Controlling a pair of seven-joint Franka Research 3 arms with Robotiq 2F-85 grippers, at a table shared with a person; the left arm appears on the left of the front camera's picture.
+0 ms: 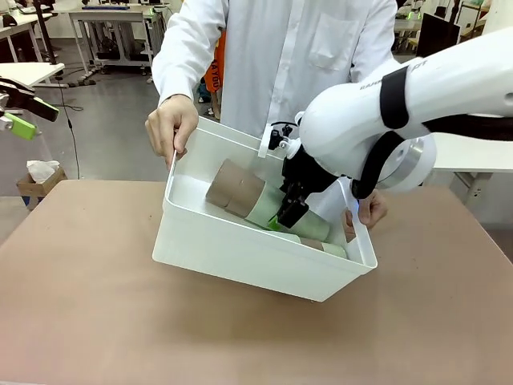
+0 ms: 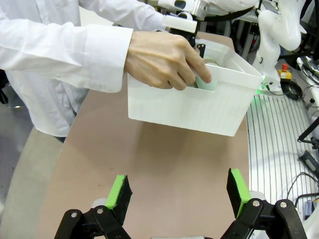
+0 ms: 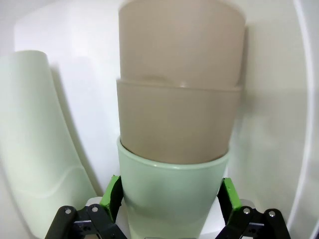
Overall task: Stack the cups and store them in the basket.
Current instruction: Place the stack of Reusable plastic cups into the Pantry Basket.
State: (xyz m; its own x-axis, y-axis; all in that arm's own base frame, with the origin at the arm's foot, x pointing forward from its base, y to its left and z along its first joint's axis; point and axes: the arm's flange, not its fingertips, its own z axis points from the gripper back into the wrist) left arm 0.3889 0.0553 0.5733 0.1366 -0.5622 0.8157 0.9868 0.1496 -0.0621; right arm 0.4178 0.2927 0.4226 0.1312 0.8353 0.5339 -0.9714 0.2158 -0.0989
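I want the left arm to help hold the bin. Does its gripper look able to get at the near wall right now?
Probably yes. The left gripper is open, with bare table between it and the bin. The person's hand grips the rim, so it should aim lower on the wall.

I'm in a robotics lab, by the look of it. Person (image 1: 280, 56) opposite me wears a white lab coat. Behind them: grey floor (image 1: 112, 120), metal-frame benches (image 1: 112, 32) w/ gear on top, cables trailing down. From my left wrist cam I see another white robot arm (image 2: 274, 35) on its base w/ a red stop button (image 2: 284, 67) beside it, plus a ribbed metal surface (image 2: 276, 144) next to my brown table (image 1: 88, 305).
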